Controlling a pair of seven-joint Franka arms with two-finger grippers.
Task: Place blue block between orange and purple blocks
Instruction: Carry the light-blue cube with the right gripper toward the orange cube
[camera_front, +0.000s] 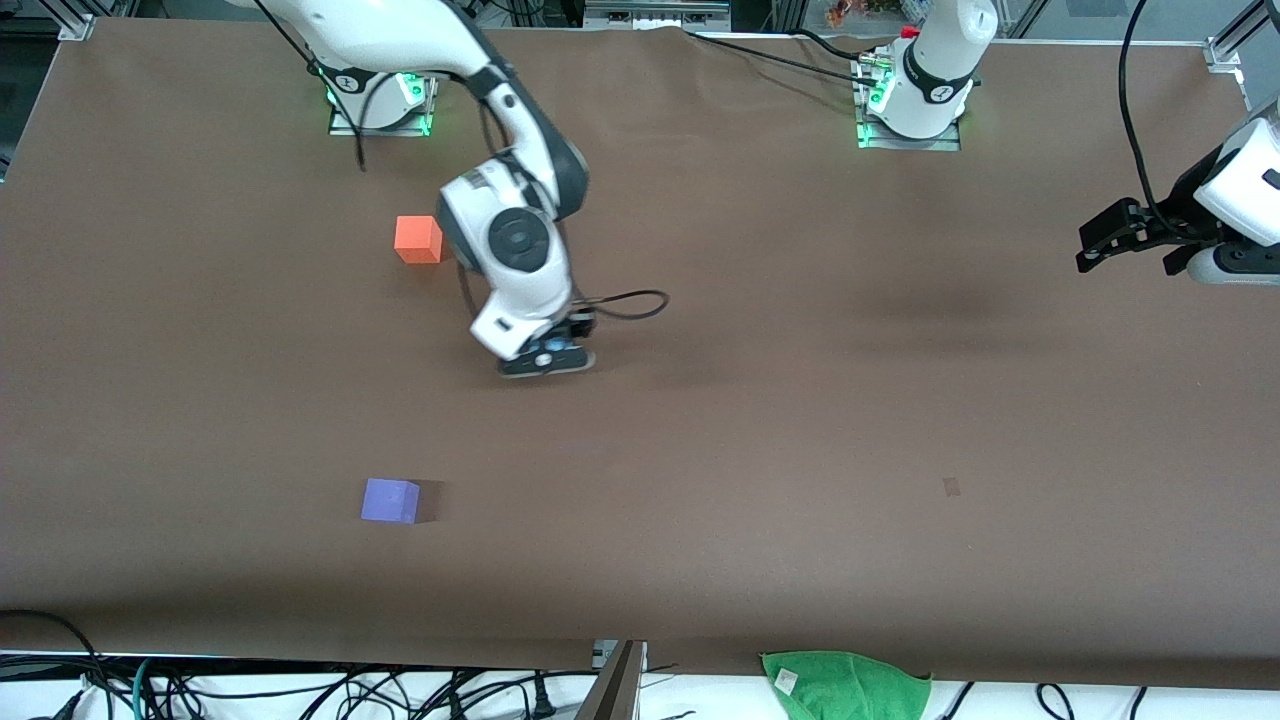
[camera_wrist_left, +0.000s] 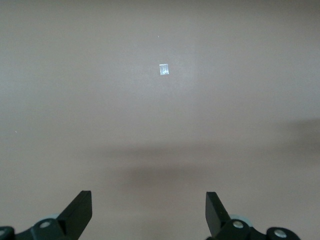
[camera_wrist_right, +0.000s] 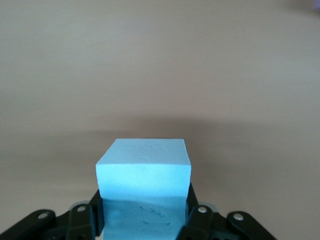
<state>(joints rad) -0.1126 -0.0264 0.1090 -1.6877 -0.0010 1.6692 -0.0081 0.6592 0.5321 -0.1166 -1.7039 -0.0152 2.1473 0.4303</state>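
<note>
Right gripper (camera_wrist_right: 145, 220) clamped on blue block (camera_wrist_right: 144, 172) over table (camera_front: 800, 420) middle; left gripper (camera_wrist_left: 149, 212) wide open, empty, waiting at left arm's table edge.

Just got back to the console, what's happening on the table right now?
The right gripper is shut on the blue block and carries it over bare table, roughly midway between the orange block and the purple block but offset toward the left arm's end. The purple block lies nearer the front camera than the orange one. The left gripper waits open over its own end of the table.
</note>
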